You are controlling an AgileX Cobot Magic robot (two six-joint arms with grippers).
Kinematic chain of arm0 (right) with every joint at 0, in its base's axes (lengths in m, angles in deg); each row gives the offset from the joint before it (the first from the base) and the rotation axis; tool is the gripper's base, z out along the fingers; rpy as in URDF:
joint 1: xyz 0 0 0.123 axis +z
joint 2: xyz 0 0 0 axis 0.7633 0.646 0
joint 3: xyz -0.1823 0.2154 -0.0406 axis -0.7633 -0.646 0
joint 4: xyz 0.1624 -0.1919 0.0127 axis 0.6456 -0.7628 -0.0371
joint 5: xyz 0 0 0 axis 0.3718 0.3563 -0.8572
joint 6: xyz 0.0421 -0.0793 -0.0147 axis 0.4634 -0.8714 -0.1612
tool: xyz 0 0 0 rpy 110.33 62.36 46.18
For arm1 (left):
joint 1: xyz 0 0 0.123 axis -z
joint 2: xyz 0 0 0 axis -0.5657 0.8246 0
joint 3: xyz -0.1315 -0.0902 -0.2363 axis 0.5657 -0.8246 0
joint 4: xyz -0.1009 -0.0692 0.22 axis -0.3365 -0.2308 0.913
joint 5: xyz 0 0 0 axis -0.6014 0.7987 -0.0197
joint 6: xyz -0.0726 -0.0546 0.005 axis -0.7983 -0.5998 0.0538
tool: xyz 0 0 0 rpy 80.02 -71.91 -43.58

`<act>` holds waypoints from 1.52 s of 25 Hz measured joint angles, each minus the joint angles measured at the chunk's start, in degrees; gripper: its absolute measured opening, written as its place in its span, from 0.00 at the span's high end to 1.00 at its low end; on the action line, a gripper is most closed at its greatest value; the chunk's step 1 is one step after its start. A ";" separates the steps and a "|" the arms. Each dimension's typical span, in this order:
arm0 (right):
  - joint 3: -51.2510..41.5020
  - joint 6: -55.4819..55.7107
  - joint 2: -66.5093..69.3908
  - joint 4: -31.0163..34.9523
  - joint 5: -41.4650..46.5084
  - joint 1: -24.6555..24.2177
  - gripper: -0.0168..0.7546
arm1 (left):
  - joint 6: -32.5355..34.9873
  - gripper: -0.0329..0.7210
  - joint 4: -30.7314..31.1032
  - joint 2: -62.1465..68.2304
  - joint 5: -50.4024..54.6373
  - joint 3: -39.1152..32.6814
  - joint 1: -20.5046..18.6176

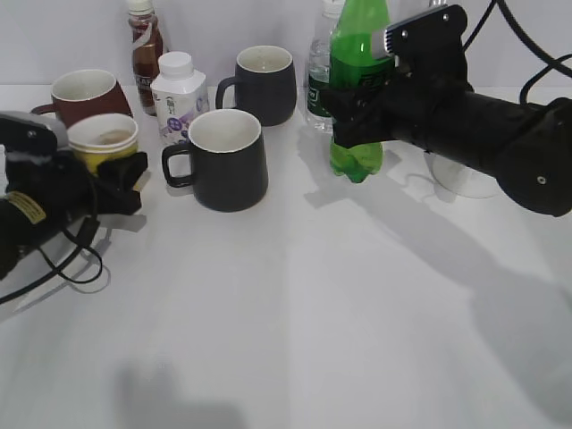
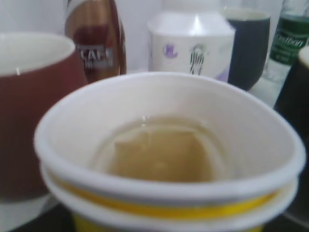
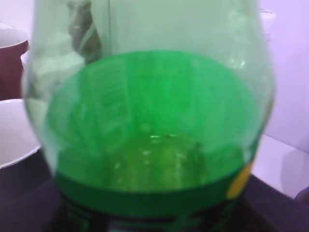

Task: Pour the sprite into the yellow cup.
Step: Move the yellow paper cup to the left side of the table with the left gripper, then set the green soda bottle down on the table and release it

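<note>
two arms are loaded, as far as i can judge. nearest me on the left of the desk (image 1: 295, 304), my left jaws (image 1: 121, 174) sit around the yellow cup (image 1: 103, 140); the fingers themselves are hidden in the wrist view, so i read them as closed on it rather than see it. the cup (image 2: 164, 159) looks like two nested cups with a little pale liquid at the bottom. just beyond it stand the black mug (image 1: 223, 159), the red-brown mug (image 1: 85, 94) and a small white bottle (image 1: 179, 94). further back on the right, my right jaws (image 1: 357, 116) are clamped on the middle of the sprite bottle (image 1: 357, 80), which hangs upright, its base clear of the desk. the bottle (image 3: 149, 140) fills that wrist view.

bottle and cup are well apart, and the pour is already done, so i'd let go of the cup, then set the bottle down on the desk and release it.
</note>
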 joint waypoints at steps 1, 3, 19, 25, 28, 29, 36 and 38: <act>0.00 0.00 0.00 0.00 0.00 0.00 0.42 | 0.00 0.48 -0.20 0.66 -0.09 0.12 0.00; 0.00 -0.02 0.00 0.00 0.00 0.00 0.42 | 0.00 0.47 -0.67 1.64 -1.74 0.24 0.00; 0.11 -0.21 1.58 0.00 -4.76 0.00 0.42 | 0.05 0.20 -1.36 0.90 -1.32 -3.18 0.00; 0.26 -0.28 5.28 0.00 -4.53 0.00 0.42 | 0.05 0.19 -1.65 -2.11 -1.47 -6.02 -0.02; 0.31 -0.28 5.32 0.00 -4.64 0.00 0.42 | 0.05 0.18 -1.83 -2.55 -1.47 -7.46 -0.02; 0.37 -0.28 5.32 0.00 -4.64 0.00 0.42 | 0.05 0.18 -1.89 -2.66 -1.47 -7.99 -0.02; 0.47 -0.28 5.32 0.00 -4.54 0.00 0.37 | 0.05 0.18 -2.01 -4.69 -1.30 -11.63 -0.02; 0.47 -0.30 5.32 0.00 -4.54 0.00 0.34 | 0.05 0.18 -2.05 -6.15 -1.37 -12.89 -0.02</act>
